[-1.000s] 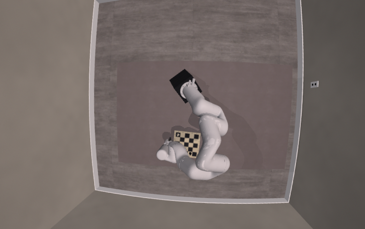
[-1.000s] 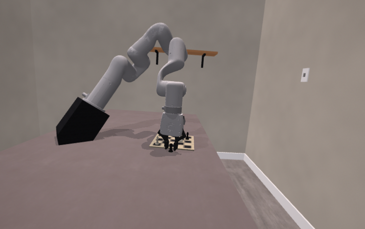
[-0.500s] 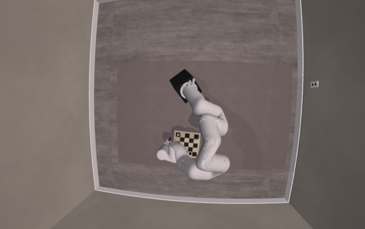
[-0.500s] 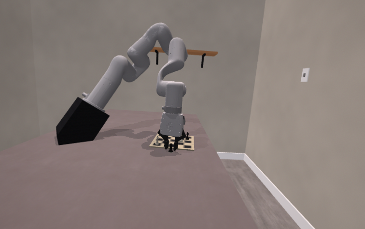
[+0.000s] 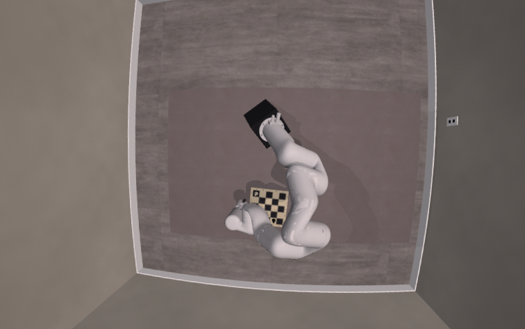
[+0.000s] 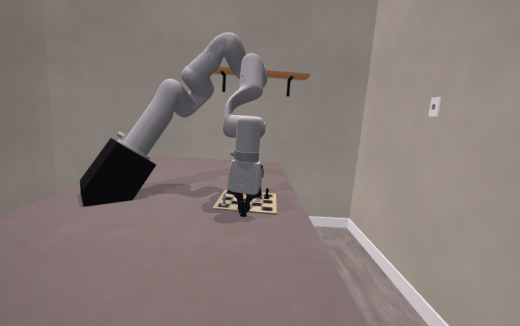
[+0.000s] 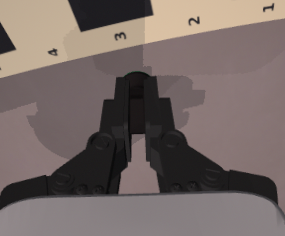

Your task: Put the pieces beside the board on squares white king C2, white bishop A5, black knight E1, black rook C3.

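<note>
Above the mauve desk (image 5: 207, 143) (image 6: 132, 263) (image 7: 245, 125), the jaws are grasping a black piece (image 6: 243, 214) (image 7: 137, 79); good lifting is requiring a straight, gentle rise.

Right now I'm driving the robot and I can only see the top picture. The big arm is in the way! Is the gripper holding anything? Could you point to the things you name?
Observer: Yes. In the wrist view, the gripper (image 7: 137, 96) is shut on a dark piece (image 7: 137, 112).
Operator: Is it over the board? I can't tell!
Observer: No, the wrist view shows the piece beside the board (image 7: 167, 31), just off the edge with the digits.
Operator: Which digit is closest?
Observer: The 3 (image 7: 120, 36), by the look of the wrist view.
Operator: And is the piece high up?
Observer: No. The exterior view shows its base (image 6: 243, 214) down at table level, in front of the board.
</note>
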You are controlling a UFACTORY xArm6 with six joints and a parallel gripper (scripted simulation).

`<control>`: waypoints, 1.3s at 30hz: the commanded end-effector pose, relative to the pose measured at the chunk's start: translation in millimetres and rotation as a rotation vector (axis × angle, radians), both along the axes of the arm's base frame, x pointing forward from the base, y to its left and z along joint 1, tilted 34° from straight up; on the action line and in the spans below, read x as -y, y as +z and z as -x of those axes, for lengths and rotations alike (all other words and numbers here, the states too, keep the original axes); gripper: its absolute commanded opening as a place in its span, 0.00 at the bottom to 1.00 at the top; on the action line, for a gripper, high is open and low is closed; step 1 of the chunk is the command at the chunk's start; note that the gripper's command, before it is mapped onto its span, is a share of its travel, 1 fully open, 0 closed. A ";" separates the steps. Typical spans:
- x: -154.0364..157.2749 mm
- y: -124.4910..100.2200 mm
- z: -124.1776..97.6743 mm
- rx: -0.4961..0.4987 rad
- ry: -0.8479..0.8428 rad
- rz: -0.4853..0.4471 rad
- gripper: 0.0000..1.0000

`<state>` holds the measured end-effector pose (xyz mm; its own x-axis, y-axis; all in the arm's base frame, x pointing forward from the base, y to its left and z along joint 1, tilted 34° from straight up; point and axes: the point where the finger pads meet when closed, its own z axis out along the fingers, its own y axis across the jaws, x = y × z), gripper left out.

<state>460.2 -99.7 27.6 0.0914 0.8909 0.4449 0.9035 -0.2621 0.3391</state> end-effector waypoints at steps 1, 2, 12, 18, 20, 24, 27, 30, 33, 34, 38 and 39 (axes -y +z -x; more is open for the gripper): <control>0.7 0.8 -0.6 0.002 -0.001 0.001 0.00; 0.7 0.8 -0.6 0.002 -0.001 0.001 0.00; 0.7 0.8 -0.6 0.002 -0.001 0.001 0.00; 0.7 0.8 -0.6 0.002 -0.001 0.001 0.00; 0.7 0.8 -0.6 0.002 -0.001 0.001 0.00; 0.7 0.8 -0.6 0.002 -0.001 0.001 0.00; 0.7 0.8 -0.6 0.002 -0.001 0.001 0.00; 0.7 0.9 -0.5 0.002 -0.001 0.001 0.00; 1.9 3.7 0.9 0.002 -0.001 0.001 0.00; 3.0 6.0 2.0 0.002 -0.001 0.001 0.00; 10.4 22.6 10.5 0.002 -0.001 0.001 0.00; 12.9 28.2 13.3 0.002 -0.001 0.001 0.00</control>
<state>452.5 -105.8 41.1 0.0916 0.8906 0.4454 0.9039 -0.2620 0.3380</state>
